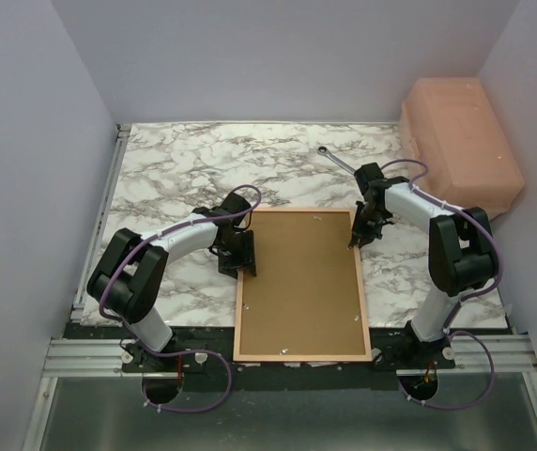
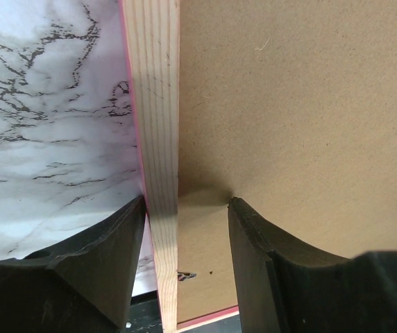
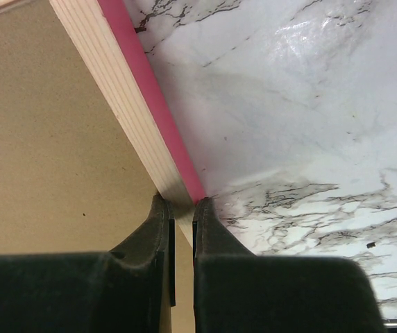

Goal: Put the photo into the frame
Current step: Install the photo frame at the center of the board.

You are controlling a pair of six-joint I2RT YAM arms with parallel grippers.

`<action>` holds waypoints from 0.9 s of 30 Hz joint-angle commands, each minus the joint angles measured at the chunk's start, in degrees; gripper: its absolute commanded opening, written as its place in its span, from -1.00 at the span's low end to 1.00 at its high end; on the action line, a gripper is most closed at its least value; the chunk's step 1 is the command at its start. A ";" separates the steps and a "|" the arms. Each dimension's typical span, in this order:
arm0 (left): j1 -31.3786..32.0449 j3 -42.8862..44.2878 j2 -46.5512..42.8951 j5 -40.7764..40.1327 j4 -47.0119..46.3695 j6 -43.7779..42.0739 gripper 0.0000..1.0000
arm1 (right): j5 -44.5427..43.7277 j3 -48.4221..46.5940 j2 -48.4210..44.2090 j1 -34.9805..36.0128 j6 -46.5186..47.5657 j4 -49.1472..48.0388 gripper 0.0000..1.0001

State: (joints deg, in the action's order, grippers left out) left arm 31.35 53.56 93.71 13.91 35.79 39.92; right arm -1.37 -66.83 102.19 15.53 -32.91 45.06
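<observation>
1. Top external view: the frame (image 1: 297, 358) lies flat on the table (image 1: 184, 169) with its pale wood reverse up and its near end past the marble's front edge. Its pink face is turned down and hidden. A brown panel (image 1: 301, 282) fills the opening, so whatever lies under it cannot be seen.
2. From above, the wrists mask both sets of fingertips, so how far they are open cannot be read there.
3. On the frame's left rail, toward the far end, sits the left gripper (image 1: 238, 254). The right gripper (image 1: 358, 230) sits on the right rail near the far right corner.
4. Left wrist view: the jaws stand about half open astride the left rail. One finger is at the pink outer edge and the other is on the panel, apart from the rail's inner edge. Nothing is clamped.
5. Right wrist view: the jaws stand almost together with only a thin slit between them, and the tips meet the right rail. The fingers cover the contact, but they seem to pinch the frame's edge.
6. Only the wrist views show the pink strip along the frame's outer side. Only the top view shows a pink tub (image 1: 461, 141) at the far right and a spanner (image 1: 332, 157) on the table beyond the right gripper
</observation>
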 commanded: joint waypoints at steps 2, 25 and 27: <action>1.90 -1.49 2.31 1.64 -1.67 0.94 0.03 | -5.26 0.65 0.39 0.54 -0.27 1.93 -0.99; 10.20 -2.81 -2.66 14.94 -8.36 10.82 -0.01 | 10.70 -42.84 27.06 1.43 4.66 3.90 -0.98; 10.60 -3.29 -3.36 14.68 -8.69 11.78 0.00 | 13.19 -44.44 28.34 1.46 4.05 3.11 -0.90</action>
State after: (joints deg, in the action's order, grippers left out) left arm 35.03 51.92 90.85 6.46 34.35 41.85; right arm 3.09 -102.96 127.81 16.56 -23.99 70.89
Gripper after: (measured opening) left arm 0.503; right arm 0.109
